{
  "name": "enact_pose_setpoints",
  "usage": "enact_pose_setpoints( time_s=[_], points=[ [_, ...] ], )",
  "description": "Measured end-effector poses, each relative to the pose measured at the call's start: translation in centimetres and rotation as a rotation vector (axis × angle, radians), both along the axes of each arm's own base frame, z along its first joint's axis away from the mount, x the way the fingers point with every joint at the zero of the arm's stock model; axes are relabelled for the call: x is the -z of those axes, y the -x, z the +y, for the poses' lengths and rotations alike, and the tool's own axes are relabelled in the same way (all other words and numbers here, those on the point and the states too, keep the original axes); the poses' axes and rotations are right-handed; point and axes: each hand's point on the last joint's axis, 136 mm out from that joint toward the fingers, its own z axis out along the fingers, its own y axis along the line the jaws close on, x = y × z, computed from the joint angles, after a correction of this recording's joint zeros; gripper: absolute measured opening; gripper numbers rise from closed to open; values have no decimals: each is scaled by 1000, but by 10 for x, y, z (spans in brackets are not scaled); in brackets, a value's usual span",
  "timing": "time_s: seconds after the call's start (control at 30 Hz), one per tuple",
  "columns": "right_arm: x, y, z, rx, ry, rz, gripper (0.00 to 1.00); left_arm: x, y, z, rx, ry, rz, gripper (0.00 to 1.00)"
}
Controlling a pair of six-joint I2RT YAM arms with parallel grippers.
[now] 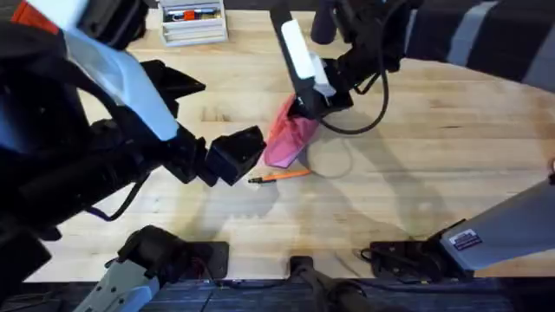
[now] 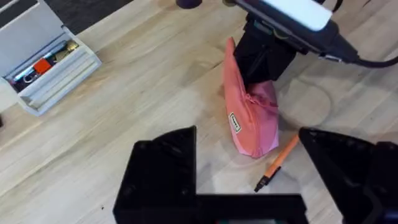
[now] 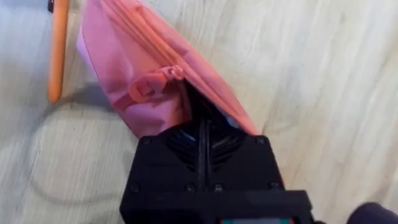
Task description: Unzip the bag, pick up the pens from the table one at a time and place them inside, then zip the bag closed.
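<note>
Bag [image 1: 286, 139]: soft, limp fabric; my right gripper's closed fingers are in its open mouth.
Pen [image 1: 279, 176]: light, stiff; grip mid-shaft.
Left gripper [image 2: 249, 168]: fingers apart.

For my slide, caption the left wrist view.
Right gripper reaches into the pink bag; orange pen lies beside it.

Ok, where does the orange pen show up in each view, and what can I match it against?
Overhead: the orange pen lies on the table, just front of centre.
Left wrist: it sits between the left gripper's open fingers, lower right.
Right wrist: its shaft runs down the upper-left corner.
Shared landmark: the pink bag, right beside the pen.
</note>
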Motion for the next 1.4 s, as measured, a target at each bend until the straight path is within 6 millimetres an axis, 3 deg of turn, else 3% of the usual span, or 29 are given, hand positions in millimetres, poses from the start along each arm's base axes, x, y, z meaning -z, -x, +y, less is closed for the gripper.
enact_pose_setpoints(
  time_s=[0.3, 0.37, 0.4, 0.47, 0.6, 0.63, 1.4],
  points=[
    [5, 0, 3, -10, 3, 6, 35, 0, 0, 1, -3, -2, -1, 993],
    [5, 0, 3, -10, 3, 6, 81, 0, 0, 1, -3, -2, -1, 993],
    [5, 0, 3, -10, 4, 4, 145, 0, 0, 1, -3, -2, -1, 993],
    [5, -1, 3, -10, 5, -2, 376, 0, 0, 1, -3, -2, -1, 993],
    [2, -7, 3, -17, 7, -31, 955, 0, 0, 1, -3, -2, -1, 993],
    [2, -7, 3, -16, 7, -31, 982, 0, 0, 1, -3, -2, -1, 993],
    [-1, -7, 3, -16, 6, -36, 996, 2, 1, 1, -3, -5, 7, 993]
  ],
)
